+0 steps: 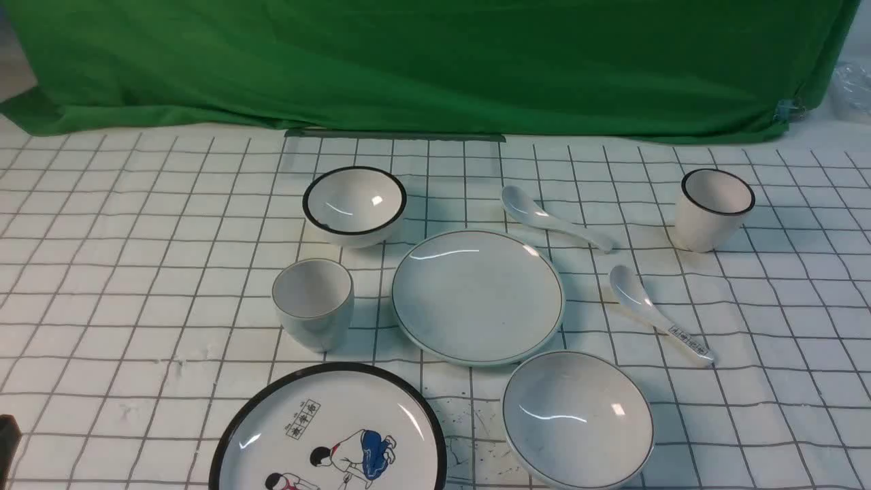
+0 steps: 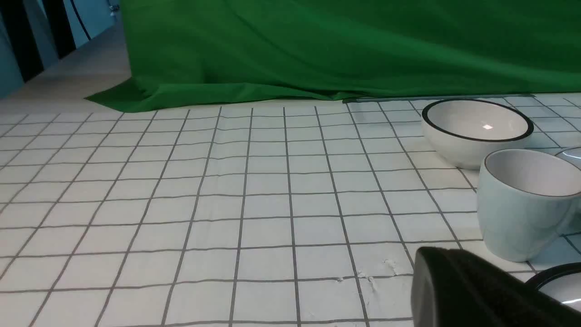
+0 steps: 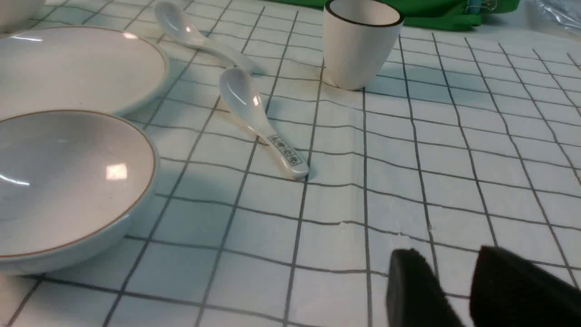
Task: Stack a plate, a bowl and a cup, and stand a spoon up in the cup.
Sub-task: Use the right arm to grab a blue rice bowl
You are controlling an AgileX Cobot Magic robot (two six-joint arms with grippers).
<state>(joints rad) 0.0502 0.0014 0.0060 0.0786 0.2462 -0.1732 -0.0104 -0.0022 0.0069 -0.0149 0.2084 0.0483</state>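
Observation:
The plain plate (image 1: 478, 296) lies mid-table. The wide shallow bowl (image 1: 577, 418) sits in front of it to the right, and the thin-rimmed cup (image 1: 313, 303) stands upright to its left. The plain white spoon (image 1: 551, 218) lies behind the plate. The left wrist view shows the cup (image 2: 522, 209) just beyond my left gripper (image 2: 442, 254), whose dark fingers look pressed together and empty. The right wrist view shows the bowl (image 3: 68, 181), plate (image 3: 77, 68) and plain spoon (image 3: 190, 34). My right gripper (image 3: 447, 254) is well above the cloth with a narrow gap, holding nothing.
A black-rimmed bowl (image 1: 354, 204) stands at the back left and a bold-rimmed cup (image 1: 714, 207) at the back right. A spoon with a printed handle (image 1: 656, 313) lies right of the plate. A cartoon plate (image 1: 330, 435) sits at the front. Green cloth hangs behind.

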